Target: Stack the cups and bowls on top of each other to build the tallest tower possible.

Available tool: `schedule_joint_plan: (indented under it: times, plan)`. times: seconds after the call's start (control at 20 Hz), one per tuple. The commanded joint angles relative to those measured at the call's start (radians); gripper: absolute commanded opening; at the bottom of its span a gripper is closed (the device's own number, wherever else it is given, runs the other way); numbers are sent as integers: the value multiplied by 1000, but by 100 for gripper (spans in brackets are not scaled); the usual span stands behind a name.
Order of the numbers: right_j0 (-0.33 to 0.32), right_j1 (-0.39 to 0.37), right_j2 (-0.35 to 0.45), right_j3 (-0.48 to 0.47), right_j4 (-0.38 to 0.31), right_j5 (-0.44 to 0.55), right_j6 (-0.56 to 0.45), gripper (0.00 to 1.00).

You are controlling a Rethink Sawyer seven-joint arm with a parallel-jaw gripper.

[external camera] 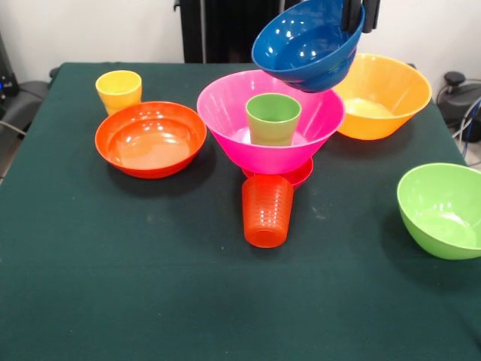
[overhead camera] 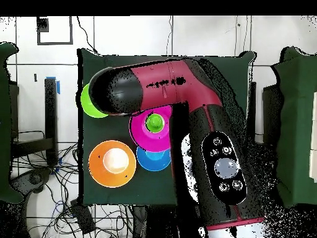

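One blue bowl [external camera: 308, 43] aloft in front view, pinched at its far rim by gripper [external camera: 353, 16], mouth tilted toward camera, above pink bowl [external camera: 270, 120] holding green cup [external camera: 273, 118]. Placing step, by the look; next needs levelling and lowering squarely. Overhead: blue bowl [overhead camera: 153, 159] beside pink bowl [overhead camera: 141, 131], gripper hidden under arm [overhead camera: 186, 111].

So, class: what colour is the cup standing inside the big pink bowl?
Light green. The cup shows best in the front view, upright in the pink bowl.
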Motion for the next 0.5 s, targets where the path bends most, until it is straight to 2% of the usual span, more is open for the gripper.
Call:
schedule_joint_plan:
  times: [0.05, 0.5]
  plan:
    - [-24, 14, 67, 109, -84, -2, -271, 0]
    - [-63, 18, 95, 145, -83, -22, -265, 0]
